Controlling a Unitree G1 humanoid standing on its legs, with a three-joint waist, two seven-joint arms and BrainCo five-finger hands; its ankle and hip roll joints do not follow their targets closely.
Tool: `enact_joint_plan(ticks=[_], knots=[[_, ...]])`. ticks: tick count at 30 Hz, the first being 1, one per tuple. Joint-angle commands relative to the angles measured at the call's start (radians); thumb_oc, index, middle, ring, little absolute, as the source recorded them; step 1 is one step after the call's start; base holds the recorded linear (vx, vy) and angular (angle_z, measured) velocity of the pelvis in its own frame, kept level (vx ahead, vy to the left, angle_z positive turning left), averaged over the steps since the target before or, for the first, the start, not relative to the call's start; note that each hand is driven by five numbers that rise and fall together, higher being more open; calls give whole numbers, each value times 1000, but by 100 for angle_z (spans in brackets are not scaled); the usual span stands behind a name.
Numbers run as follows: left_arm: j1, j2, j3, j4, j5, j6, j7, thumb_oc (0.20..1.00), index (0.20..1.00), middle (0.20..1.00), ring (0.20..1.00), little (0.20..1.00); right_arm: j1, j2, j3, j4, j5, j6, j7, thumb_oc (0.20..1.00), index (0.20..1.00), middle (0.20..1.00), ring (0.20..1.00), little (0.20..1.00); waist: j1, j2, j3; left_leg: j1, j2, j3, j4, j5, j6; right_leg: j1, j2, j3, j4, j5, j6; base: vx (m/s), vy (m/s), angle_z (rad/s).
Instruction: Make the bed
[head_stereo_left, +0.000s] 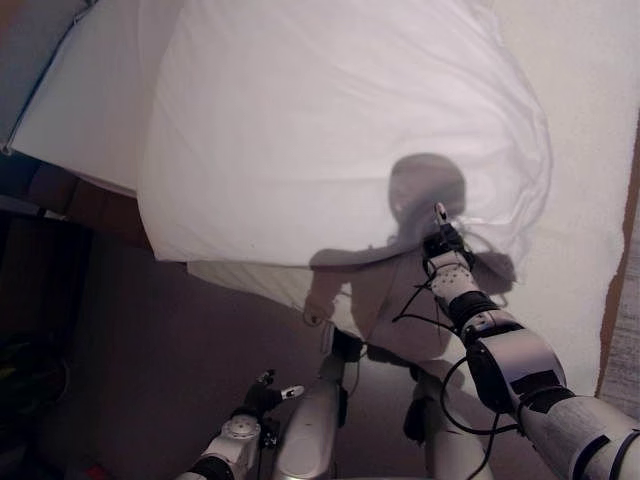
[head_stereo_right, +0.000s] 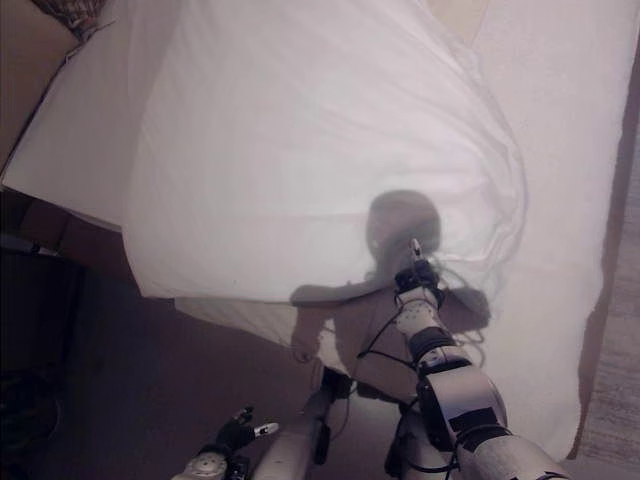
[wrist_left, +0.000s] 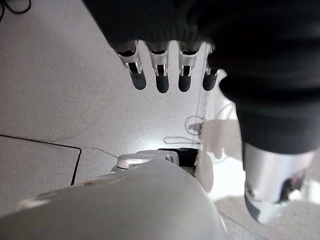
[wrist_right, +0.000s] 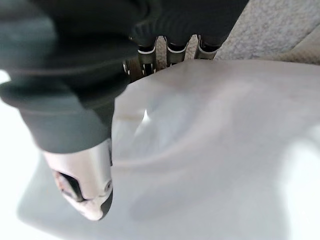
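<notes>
Fingers (wrist_right: 150, 55) of right hand (head_stereo_left: 447, 243) tucked under white duvet (head_stereo_left: 330, 130), tips hidden by the fold — grip cannot be told from here. Duvet billowed up off bed (head_stereo_left: 590, 200), likely lifted to spread it flat. Left hand (wrist_left: 160, 75) low over floor (wrist_left: 55, 100), fingers straight and relaxed, nothing held. Duvet's near edge lies on top of bed by right fingers; bare mattress beyond them — room to draw cloth across.

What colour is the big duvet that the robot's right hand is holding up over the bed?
Plain white, no pattern: the large soft fabric duvet shows best in the left eye view.
</notes>
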Motion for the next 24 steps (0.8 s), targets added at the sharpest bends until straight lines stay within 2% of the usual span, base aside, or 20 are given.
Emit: enact_joint_plan(ticks=[1,2,3,4,5,6,9,10,11,14,15,16,18,19,24], knots=[[-32,-14,-83,-37,-48,-7,16,1000,1000,1000,1000,1000,-152,-126,-7,-69,32,-105,0,1000,1000,1000,1000,1000,27,-33,4,-21,-115,15,-4,-24,21,11,-45,74,9,84,41,-2,-11,27],[-35,-11,-95,-52,-47,-8,14,1000,1000,1000,1000,1000,-171,-143,-8,-61,31,-111,-8,1000,1000,1000,1000,1000,30,-28,3,-29,-118,11,-4,-21,21,6,-47,73,9,86,41,-10,8,23],[-36,-8,-102,-75,-52,-10,12,1000,1000,1000,1000,1000,-187,-160,-16,-55,36,-112,-14,918,918,918,918,918,32,-22,5,-38,-121,6,-4,-14,21,1,-49,70,7,92,42,11,8,19],[-35,-5,-111,-93,-61,-12,6,1000,1000,1000,1000,1000,-200,-174,-14,-53,29,-118,-20,746,746,746,746,746,34,-18,5,-36,-122,5,-4,-20,20,1,-49,70,8,87,43,13,19,12],[-35,-2,-118,-112,-71,-13,1,1000,1000,1000,1000,1000,-209,-184,-10,-51,15,-122,-31,310,310,310,310,310,34,-14,6,-37,-124,4,-4,-20,20,0,-49,70,8,88,44,7,17,8],[-35,-1,-118,-114,-71,-12,1,1000,1000,1000,1000,1000,-210,-185,-10,-51,14,-122,-32,200,200,200,200,200,34,-13,7,-40,-124,4,-4,-14,20,-3,-50,68,7,94,44,16,19,9],[-25,13,-147,-215,-131,-12,-37,1000,1000,1000,1000,1000,-214,-197,16,-80,-38,-124,-50,200,200,200,200,200,31,-9,7,-37,-126,5,-4,-15,19,0,-52,71,6,96,47,6,26,6],[-17,31,-164,-316,-191,-16,-69,1000,1000,1000,1000,1000,-207,-201,59,-125,-113,-121,-58,200,200,200,200,200,21,-12,9,-24,-126,8,-4,-23,20,8,-51,76,7,91,48,11,38,2],[-16,33,-164,-321,-193,-13,-68,1000,1000,1000,1000,1000,-206,-200,59,-129,-117,-121,-63,200,200,200,200,200,20,-11,9,-27,-126,8,-4,-17,20,7,-52,76,6,97,48,30,55,1],[10,66,-187,-549,-366,-3,-110,1000,1000,1000,1000,1000,-160,-159,116,-305,-253,-133,-100,200,200,200,200,200,-18,-23,15,12,-124,20,-4,-33,25,34,-53,93,7,91,48,14,61,0],[12,68,-187,-553,-368,-1,-109,1000,1000,1000,1000,1000,-157,-156,116,-311,-257,-133,-104,200,200,200,200,200,-19,-23,15,10,-125,20,-4,-28,26,33,-53,93,6,96,48,0,96,1],[1,76,-206,-645,-463,7,-127,1000,1000,1000,1000,1000,-126,-132,134,-394,-305,-137,-119,200,200,200,200,200,-42,-36,16,35,-123,31,-4,-38,31,48,-55,104,7,94,49,-11,71,4],[-18,81,-220,-691,-511,7,-135,1000,1000,1000,1000,1000,-116,-126,152,-433,-339,-131,-129,200,200,200,200,200,-56,-45,14,47,-123,40,-4,-45,34,54,-55,113,8,94,50,14,103,-3],[-65,77,-237,-738,-572,-5,-135,1000,1000,1000,1000,1000,-90,-112,174,-503,-391,-131,-144,200,200,200,200,200,-81,-65,9,74,-121,57,-4,-61,40,68,-54,131,11,90,51,11,130,-14],[-172,51,-254,-794,-705,-31,-119,1000,1000,1000,1000,1000,-41,-127,240,-629,-568,-69,-169,200,200,200,200,200,-128,-111,-3,116,-117,108,-4,-82,60,74,-50,185,21,95,54,-24,83,-38]])
